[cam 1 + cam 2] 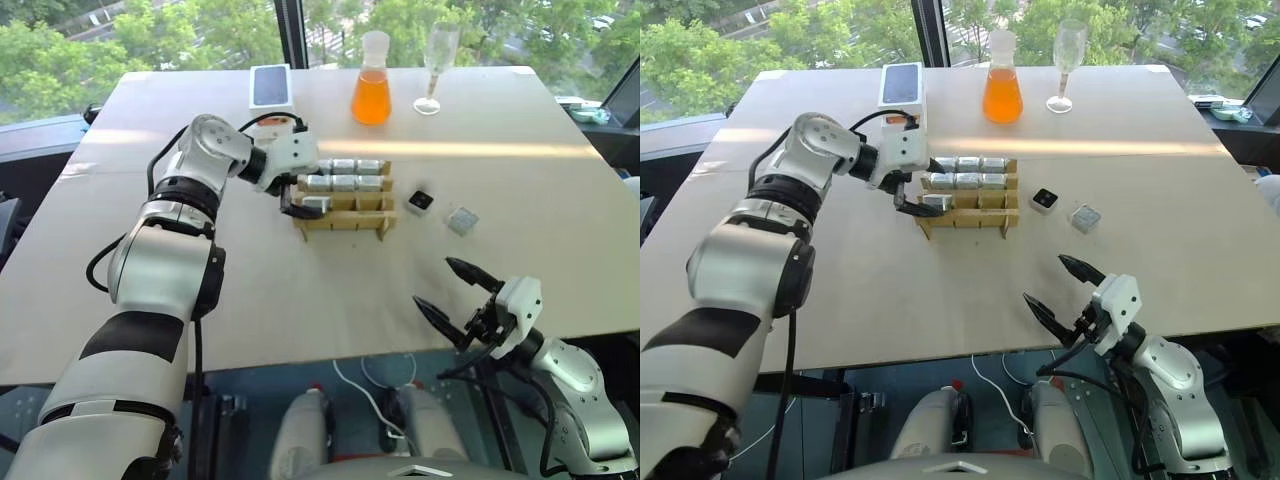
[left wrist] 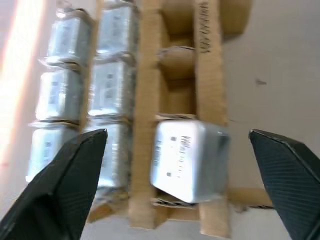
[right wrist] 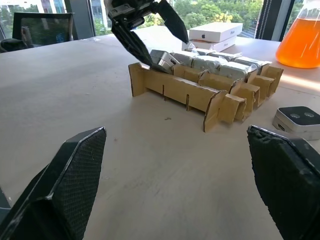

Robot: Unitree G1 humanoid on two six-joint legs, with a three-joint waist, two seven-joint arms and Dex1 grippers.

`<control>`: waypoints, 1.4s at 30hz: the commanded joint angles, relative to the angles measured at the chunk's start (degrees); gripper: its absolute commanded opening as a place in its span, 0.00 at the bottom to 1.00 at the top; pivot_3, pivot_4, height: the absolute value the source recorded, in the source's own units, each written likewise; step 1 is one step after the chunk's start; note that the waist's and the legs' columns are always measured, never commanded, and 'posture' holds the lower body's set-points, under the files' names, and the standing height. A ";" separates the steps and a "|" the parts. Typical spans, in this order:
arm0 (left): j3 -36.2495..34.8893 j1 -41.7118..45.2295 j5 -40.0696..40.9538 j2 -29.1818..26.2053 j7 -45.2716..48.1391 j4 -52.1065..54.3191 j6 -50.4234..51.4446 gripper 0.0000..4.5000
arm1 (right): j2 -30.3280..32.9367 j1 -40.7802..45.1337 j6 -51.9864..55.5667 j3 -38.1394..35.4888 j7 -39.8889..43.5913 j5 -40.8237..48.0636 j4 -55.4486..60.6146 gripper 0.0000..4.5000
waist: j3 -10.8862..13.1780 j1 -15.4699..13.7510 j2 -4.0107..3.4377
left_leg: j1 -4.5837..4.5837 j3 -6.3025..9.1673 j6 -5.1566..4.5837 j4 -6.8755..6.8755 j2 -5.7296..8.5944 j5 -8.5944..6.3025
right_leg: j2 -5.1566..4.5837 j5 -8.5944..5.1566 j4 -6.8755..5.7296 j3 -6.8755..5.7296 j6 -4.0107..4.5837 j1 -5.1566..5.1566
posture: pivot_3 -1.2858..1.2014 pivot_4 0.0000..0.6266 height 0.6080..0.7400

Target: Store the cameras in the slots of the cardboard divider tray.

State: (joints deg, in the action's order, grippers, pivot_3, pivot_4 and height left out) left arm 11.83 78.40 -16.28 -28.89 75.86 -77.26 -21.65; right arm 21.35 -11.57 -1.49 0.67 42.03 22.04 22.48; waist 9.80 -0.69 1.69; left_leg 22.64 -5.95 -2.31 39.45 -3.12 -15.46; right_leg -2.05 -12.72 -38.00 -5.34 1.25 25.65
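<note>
Seven cameras in the cardboard divider tray [image 1: 345,222]: six across the two far rows, one [image 2: 187,159] tilted in the near row's left slot. Left fingers [image 2: 65,185] released, straddling that camera [image 1: 316,204]. Two more cameras [image 1: 420,200] loose on worktop [image 1: 300,300]. Right fingers [image 1: 440,318] spread wide, empty.

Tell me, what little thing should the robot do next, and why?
Probably settle the tilted camera into its slot with the left gripper. It is open, and the camera between its fingers sits in a front-row slot. Two cameras wait on the table.
</note>
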 commanded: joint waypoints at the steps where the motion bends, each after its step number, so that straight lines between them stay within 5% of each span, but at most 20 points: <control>1: -1.70 1.00 1.28 -0.58 0.89 0.88 -3.22 0.99 | 0.03 0.62 -0.98 -0.04 -0.15 0.65 2.35 1.00 | 0.00 0.01 0.00 | 0.00 0.00 0.00 0.00 0.00 0.00 | 0.00 0.00 0.00 0.00 0.00 0.00 | 0.52 0.24 1.00; 9: -0.76 -2.69 1.27 -4.07 8.61 2.51 -12.18 0.99 | -0.14 0.84 -0.98 0.21 -0.17 0.61 2.01 1.00 | -0.01 0.04 -0.01 | -0.04 -0.03 0.03 0.00 0.00 0.02 | 0.02 0.02 -0.04 0.00 0.04 0.00 | 0.52 0.24 1.00; 22: 0.65 -6.14 -1.82 -3.01 -8.09 3.20 -19.71 0.99 | 0.51 2.47 -0.86 0.05 0.57 0.74 0.88 1.00 | -0.06 -0.11 0.08 | 0.01 0.03 0.01 0.07 0.00 0.01 | -0.06 0.12 -0.05 -0.06 0.20 -0.03 | 0.52 0.24 1.00; 42: -1.12 -3.96 -0.42 -3.32 -9.25 2.87 -18.14 0.99 | 0.54 2.55 -1.53 0.26 0.62 0.28 0.26 1.00 | -0.06 -0.09 0.08 | 0.00 0.00 0.02 0.07 0.01 0.02 | -0.04 0.13 -0.07 -0.07 0.20 -0.03 | 0.52 0.24 1.00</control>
State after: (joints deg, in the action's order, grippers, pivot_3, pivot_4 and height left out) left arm 11.28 72.00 -16.78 -31.14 67.88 -75.66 -39.14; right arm 21.73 -9.56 -1.60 1.25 42.25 21.88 21.78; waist 9.74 -0.78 1.77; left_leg 22.64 -5.95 -2.29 39.52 -3.12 -15.45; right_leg -2.09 -12.59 -38.08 -5.40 1.45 25.62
